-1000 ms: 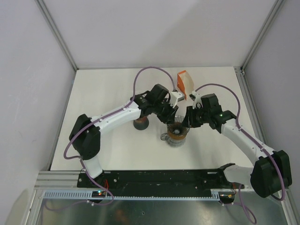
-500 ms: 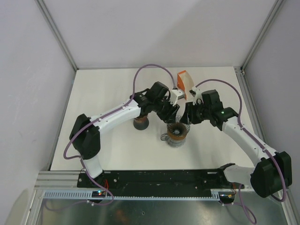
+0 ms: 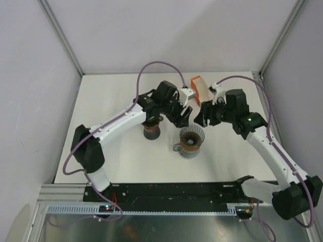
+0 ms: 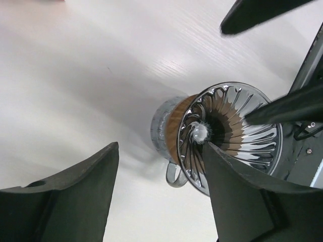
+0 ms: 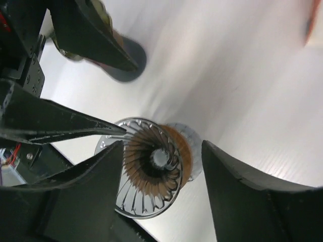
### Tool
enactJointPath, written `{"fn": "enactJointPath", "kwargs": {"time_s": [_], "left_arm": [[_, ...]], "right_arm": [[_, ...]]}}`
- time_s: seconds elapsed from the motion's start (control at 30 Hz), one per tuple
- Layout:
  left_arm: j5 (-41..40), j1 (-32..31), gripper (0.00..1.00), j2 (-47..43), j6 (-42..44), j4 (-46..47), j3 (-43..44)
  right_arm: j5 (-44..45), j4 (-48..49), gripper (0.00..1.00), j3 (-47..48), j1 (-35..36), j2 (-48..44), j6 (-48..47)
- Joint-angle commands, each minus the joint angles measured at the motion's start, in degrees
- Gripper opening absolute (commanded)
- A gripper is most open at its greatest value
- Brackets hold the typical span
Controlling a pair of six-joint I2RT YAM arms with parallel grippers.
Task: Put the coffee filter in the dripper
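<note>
The clear glass dripper (image 3: 198, 132) stands on the table in front of both grippers. No paper filter sits inside its cone. My left gripper (image 3: 184, 117) is open and empty, raised just behind and left of the dripper. My right gripper (image 3: 204, 117) is open and empty, just behind and right of it. In the left wrist view the empty dripper (image 4: 252, 151) lies beyond my open gripper (image 4: 161, 194). In the right wrist view the empty dripper (image 5: 132, 199) shows between my open fingers (image 5: 237, 191).
An orange and white filter pack (image 3: 200, 89) stands at the back, behind the grippers. A dark round stand (image 3: 151, 132) sits left of the dripper, under the left arm, and also shows in the right wrist view (image 5: 128, 63). Both arms crowd the space above the dripper.
Both grippers have lifted and drawn back from the dripper's rim toward the far side. The dripper is still without a filter and has not moved.
</note>
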Motion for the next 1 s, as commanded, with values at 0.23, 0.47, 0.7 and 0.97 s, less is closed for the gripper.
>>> {"fn": "enactJointPath", "kwargs": {"time_s": [0.23,0.47,0.7,0.97], "left_arm": [[-0.8,5.6,0.78,-9.8,3.5,-3.8,9.7],[-3.0,12.2,0.82,-13.6,4.2,-5.4,11.2],[-6.2,19.7,0.96,-16.2,5.0,-5.5,9.4],[-6.1,28.1,0.97,-16.7,4.5,-5.5,8.3]], "right_arm": [[-9.3,19.7,0.99,4.2,-8.9,-3.3,-6.1],[-0.7,30.7,0.92,4.5,-10.3,4.3,-9.7],[11.0,33.5,0.61,9.1,-10.6,17.9,-15.9],[11.1,33.8,0.43,16.6,-11.0,32.3,-15.8]]}}
